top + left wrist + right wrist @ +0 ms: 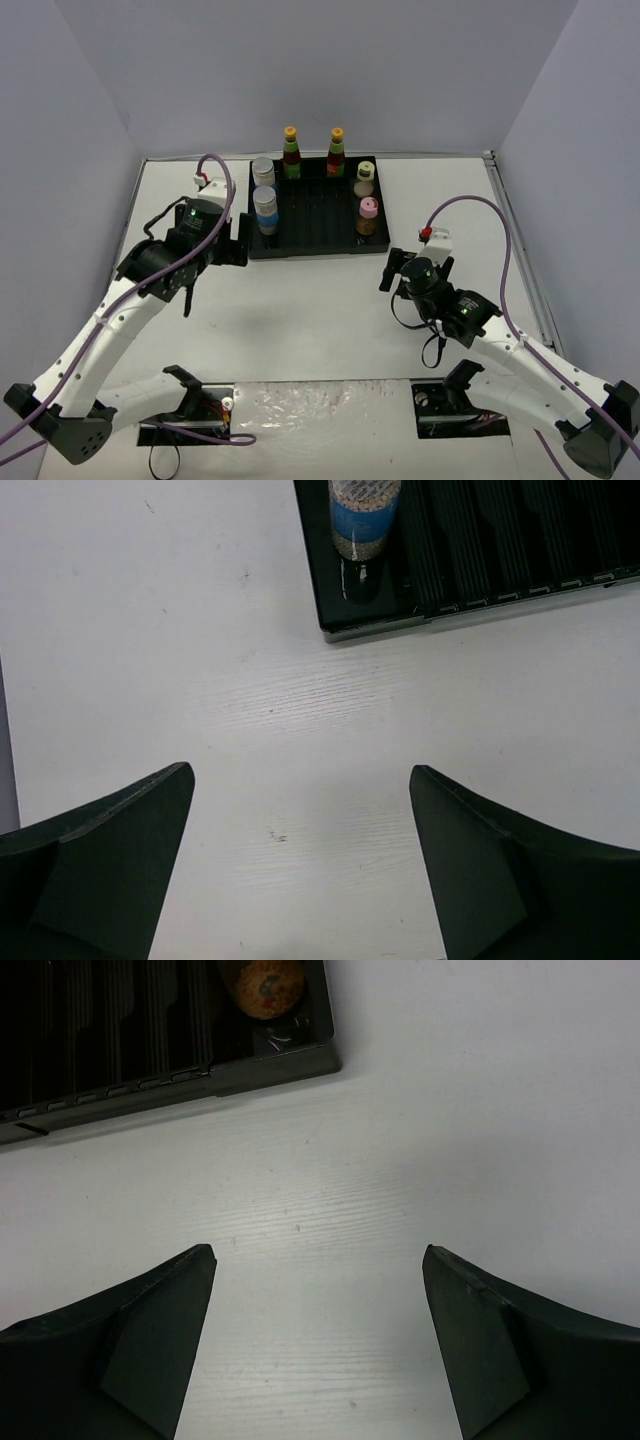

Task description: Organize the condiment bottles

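All six bottles stand upright in the black ridged tray (pixel 318 243). Two slim dark bottles with yellow-orange caps (pixel 291 153) (pixel 336 152) are at its back edge. Two silver-capped blue-labelled jars (pixel 263 173) (pixel 265 209) stand along its left side. The cream yellow-capped bottle (pixel 365 179) and the pink-capped bottle (pixel 367 216) stand along its right side. My left gripper (pixel 240 243) (pixel 301 780) is open and empty just left of the tray's front left corner, with the near jar (pixel 364 518) ahead. My right gripper (pixel 392 268) (pixel 318 1258) is open and empty right of the tray's front right corner, where the pink-capped bottle's base (pixel 268 986) shows.
The white table (pixel 320 320) is walled by grey panels at the back and sides. Purple cables loop above both arms. The arm bases and their mounts sit at the near edge.
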Robot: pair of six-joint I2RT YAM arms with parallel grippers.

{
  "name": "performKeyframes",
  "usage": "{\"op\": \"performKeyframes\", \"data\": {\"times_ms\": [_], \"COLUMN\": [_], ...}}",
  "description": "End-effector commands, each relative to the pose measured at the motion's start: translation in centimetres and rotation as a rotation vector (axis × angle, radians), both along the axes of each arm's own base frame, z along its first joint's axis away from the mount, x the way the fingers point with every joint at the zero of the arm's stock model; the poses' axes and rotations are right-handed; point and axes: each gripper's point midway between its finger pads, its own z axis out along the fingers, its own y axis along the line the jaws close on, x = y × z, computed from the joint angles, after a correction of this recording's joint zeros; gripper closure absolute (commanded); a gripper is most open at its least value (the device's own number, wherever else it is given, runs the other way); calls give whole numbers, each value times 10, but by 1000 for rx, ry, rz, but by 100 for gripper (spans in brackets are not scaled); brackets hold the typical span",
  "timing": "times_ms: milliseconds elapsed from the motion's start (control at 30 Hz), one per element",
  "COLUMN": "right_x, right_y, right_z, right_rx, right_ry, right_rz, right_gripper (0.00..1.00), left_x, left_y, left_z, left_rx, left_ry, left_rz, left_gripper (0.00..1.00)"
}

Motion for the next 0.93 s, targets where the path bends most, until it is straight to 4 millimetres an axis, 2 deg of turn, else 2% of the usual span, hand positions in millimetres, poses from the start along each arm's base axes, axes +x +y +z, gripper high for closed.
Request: {"op": "performKeyframes", "data": {"times_ms": [0, 200, 367, 467, 533, 700, 900], "right_x": [7, 12, 14, 15, 17, 23, 21], "right_y": [-1, 2, 3, 0, 0, 6, 1], "right_z": [17, 39, 68, 78, 92, 117, 124], "right_rx": [21, 26, 55, 57, 67, 65, 56], "right_ry": [-65, -102, -164, -184, -207, -229, -234], "right_rz": [-31, -17, -7, -16, -25, -7, -18], "right_gripper": [18, 13, 10, 7, 6, 2, 0], "left_x": [-5, -4, 0, 0, 1, 3, 4], "left_y": [14, 10, 4, -1, -2, -3, -6], "left_z": [23, 29, 26, 30, 34, 31, 21], "left_rx": [2, -25, -52, -72, -79, -91, -92], "left_ry": [-118, -133, -137, -135, -140, -142, -123], "left_rz": [15, 11, 8, -5, -7, 4, 0], "left_gripper": [13, 13, 13, 13, 13, 13, 13]}}
